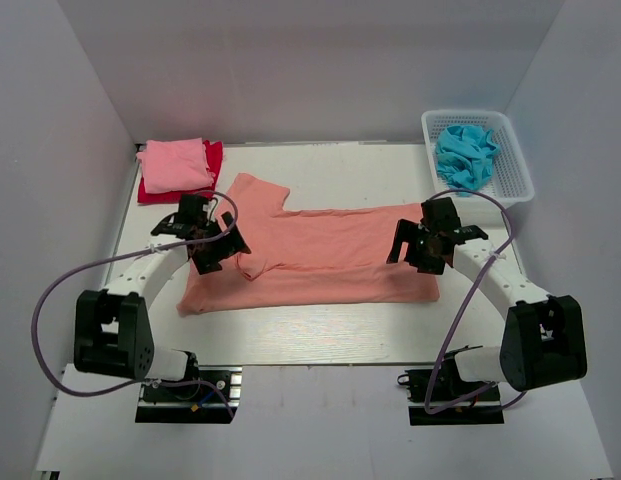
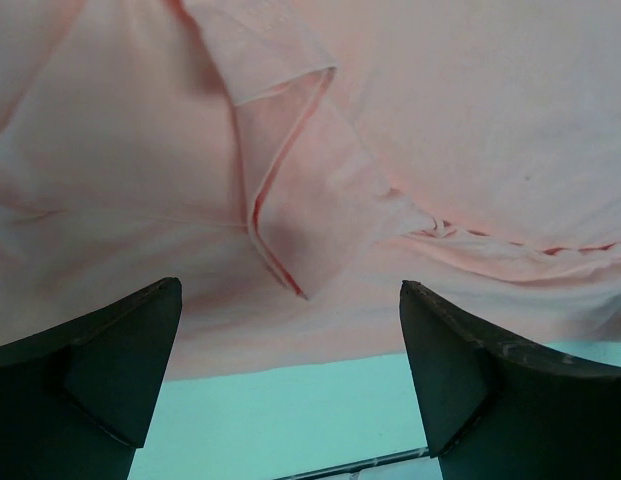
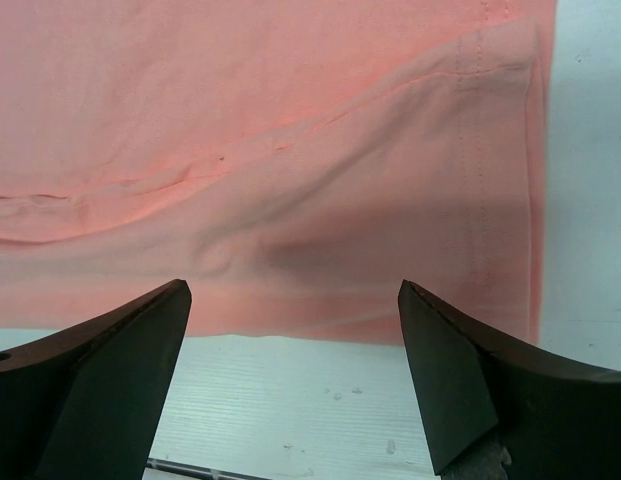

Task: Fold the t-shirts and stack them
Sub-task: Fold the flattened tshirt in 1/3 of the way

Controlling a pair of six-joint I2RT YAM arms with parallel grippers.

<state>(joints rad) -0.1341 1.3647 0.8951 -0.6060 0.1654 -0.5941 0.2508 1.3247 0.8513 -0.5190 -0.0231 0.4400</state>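
- The orange shirt [image 1: 320, 255] lies flat mid-desk [image 1: 320, 335], with its long axis running left to right: sleeves to the left, hem to the right.
- My left jaws are wide apart and empty, hovering over the sleeve end, where the near sleeve [image 2: 290, 200] lies tucked in over the body.
- My right jaws are spread too, holding nothing, above the near hem corner [image 3: 520, 200].
- Each arm sits nearest its own end (handy), so I reckon the near long edge gets lifted by both together.
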